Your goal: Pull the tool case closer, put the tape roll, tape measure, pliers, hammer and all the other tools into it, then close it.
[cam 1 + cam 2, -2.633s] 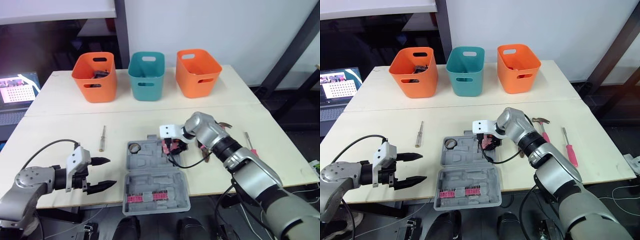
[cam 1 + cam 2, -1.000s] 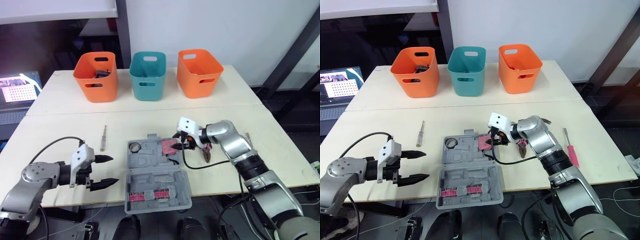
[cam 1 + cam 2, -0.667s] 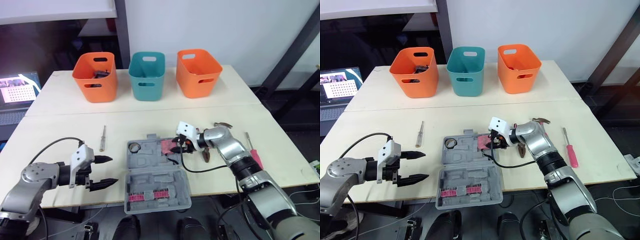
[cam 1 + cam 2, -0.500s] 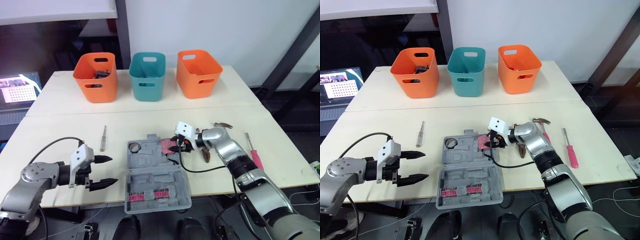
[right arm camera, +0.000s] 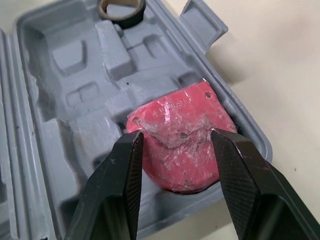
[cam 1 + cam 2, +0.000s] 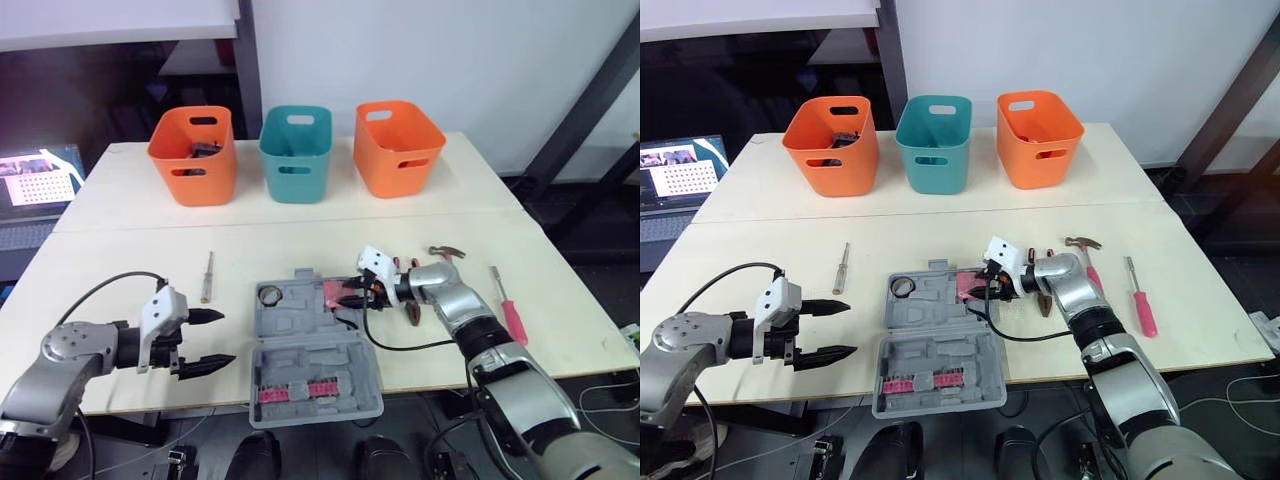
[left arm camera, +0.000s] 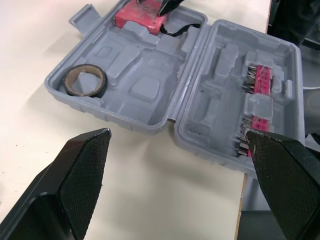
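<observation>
Framing tape measure [image 5: 177,145] in wrist view, right fingers [image 5: 120,190] stand apart.

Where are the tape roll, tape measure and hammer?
tape roll [image 7: 82,93]: left wrist view, ring's outer wall.
tape measure [image 5: 180,136]: right wrist view, red face.
hammer [image 6: 1080,242]: right eye view, metal head.

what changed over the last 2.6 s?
Right gripper set the tape measure into the far right corner of the tool case, closed partway, and its arm swung out to the right. Left gripper stayed open beside the case; tape roll, pliers, hammer unmoved.
</observation>
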`<state>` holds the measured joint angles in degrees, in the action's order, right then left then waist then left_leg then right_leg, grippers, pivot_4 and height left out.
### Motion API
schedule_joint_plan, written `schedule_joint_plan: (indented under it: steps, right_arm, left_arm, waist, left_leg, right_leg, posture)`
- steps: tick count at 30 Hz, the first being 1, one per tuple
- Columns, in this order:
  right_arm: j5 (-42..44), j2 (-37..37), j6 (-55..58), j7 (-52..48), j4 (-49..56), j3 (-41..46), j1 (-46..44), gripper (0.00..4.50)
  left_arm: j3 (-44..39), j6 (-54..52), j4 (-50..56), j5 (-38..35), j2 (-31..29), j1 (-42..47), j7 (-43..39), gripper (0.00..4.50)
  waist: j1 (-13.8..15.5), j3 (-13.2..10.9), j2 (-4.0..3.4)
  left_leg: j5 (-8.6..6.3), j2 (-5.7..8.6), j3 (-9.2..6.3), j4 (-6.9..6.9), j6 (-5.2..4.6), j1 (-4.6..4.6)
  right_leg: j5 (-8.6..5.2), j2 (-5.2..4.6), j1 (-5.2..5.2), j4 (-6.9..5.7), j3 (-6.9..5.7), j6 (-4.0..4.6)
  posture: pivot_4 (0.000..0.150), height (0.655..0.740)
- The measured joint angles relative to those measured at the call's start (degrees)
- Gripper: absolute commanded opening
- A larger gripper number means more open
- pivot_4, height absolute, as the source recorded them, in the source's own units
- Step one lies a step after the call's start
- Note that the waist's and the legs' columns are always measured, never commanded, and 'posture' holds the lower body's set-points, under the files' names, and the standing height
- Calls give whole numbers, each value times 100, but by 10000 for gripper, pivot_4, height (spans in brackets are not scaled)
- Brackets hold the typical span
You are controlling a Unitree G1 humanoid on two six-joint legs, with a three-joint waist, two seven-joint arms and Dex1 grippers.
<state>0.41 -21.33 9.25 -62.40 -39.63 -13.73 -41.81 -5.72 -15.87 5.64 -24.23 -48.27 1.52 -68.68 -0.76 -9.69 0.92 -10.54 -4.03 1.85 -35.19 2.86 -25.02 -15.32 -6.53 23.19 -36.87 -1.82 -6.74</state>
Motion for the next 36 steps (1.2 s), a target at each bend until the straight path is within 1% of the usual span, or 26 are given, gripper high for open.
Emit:
schedule_joint_plan:
  steps: [2,5,8,10,11,13,14,17,19,23,25,27,31,36]
  right_arm:
    - [40,-4,-84,40,198,51,161,22545]
    - [45,-98,-178,298,822,134,454,22545]
    - [-13,-528,-548,465,1764,242,799,22545]
    - [36,-883,-495,436,2513,377,1083,27679]
    - [184,-994,-241,431,2924,537,1266,30766]
    - [592,-1203,279,408,3695,877,1731,39513]
    - [814,-1281,533,435,4078,1101,2043,44645]
    - [1363,-1295,1074,743,4768,1790,2898,44645]
    - [1622,-1298,1223,997,5160,2352,3570,44645]
    - [2035,-1204,1199,1362,5677,3535,4874,44645]
    - [2216,-962,1012,1508,5795,4019,5430,44645]
    - [2417,-661,901,1692,5797,4369,5737,44645]
    - [2690,-448,716,1965,5733,4788,5991,44645]
    - [2733,-463,523,1993,5521,4797,6034,44645]
  left_arm:
    - [-1,-6,-27,-2,2,66,6,45000]
    - [-11,-25,-73,-14,15,114,19,45000]
    - [-64,-74,-136,-58,49,133,51,45000]
    - [-243,-56,-303,-101,121,115,147,45000]
    - [-332,-14,-410,-112,169,125,222,45000]
    - [-535,174,-650,-118,238,119,345,45000]
    - [-643,304,-801,-97,242,113,414,45000]
    - [-920,645,-1241,15,237,86,590,45000]
    - [-1179,823,-1496,15,236,11,710,45000]
    - [-1822,1104,-2077,-21,247,-285,910,45000]
    - [-2097,1242,-2384,-43,352,-409,1018,45000]
    - [-2281,1303,-2648,-112,444,-507,1130,45000]
    - [-2473,1483,-2921,-129,491,-644,1188,45000]
    - [-2475,1521,-2900,-156,561,-619,1179,45000]
  waist:
    - [-2,-1,-1]
    - [-6,-5,-7]
    - [-1,-5,-7]
    - [10,-5,-6]
    - [14,-5,-6]
    - [21,-3,-3]
    - [27,-3,-2]
    - [25,-3,-1]
    - [26,-3,-1]
    - [22,-2,-1]
    - [15,-2,0]
    - [4,-1,1]
    - [8,-1,1]
    - [21,1,2]
  left_leg:
    - [0,0,1,0,0,-1]
    - [0,0,1,1,0,-7]
    - [0,0,1,2,0,-13]
    - [0,0,1,3,0,-13]
    - [0,0,0,3,0,-13]
    - [0,0,-1,2,0,-13]
    - [0,0,-1,2,0,-13]
    - [0,0,0,3,0,-13]
    - [-1,0,0,4,1,-15]
    - [-2,0,4,8,1,-19]
    - [-3,0,5,8,2,-17]
    - [-4,0,5,7,4,-16]
    - [-13,0,5,7,20,-15]
    - [-13,0,5,8,19,-15]
  right_leg:
    - [0,0,2,0,0,-1]
    - [2,0,13,-2,1,-4]
    - [0,0,17,-1,1,-8]
    - [-2,0,17,0,1,-10]
    - [-2,0,17,0,0,-9]
    - [-7,-1,16,1,0,0]
    - [-10,-2,14,3,0,5]
    - [-11,-3,11,19,0,8]
    - [-12,-4,6,32,-1,10]
    - [-10,-7,-2,64,-2,13]
    - [-9,-10,-5,68,-3,16]
    - [-5,-13,-1,69,-4,22]
    - [-4,-18,17,76,-7,26]
    - [-4,-21,15,79,-9,27]
  posture:
    - [1500,7400]
    - [1500,7400]
    - [1500,7400]
    - [1500,7400]
    - [1500,7400]
    - [1500,7400]
    - [1500,7400]
    - [1500,7400]
    - [1500,7400]
    - [1500,7400]
    - [1500,7400]
    - [1500,7400]
    - [1500,7400]
    - [1500,7400]
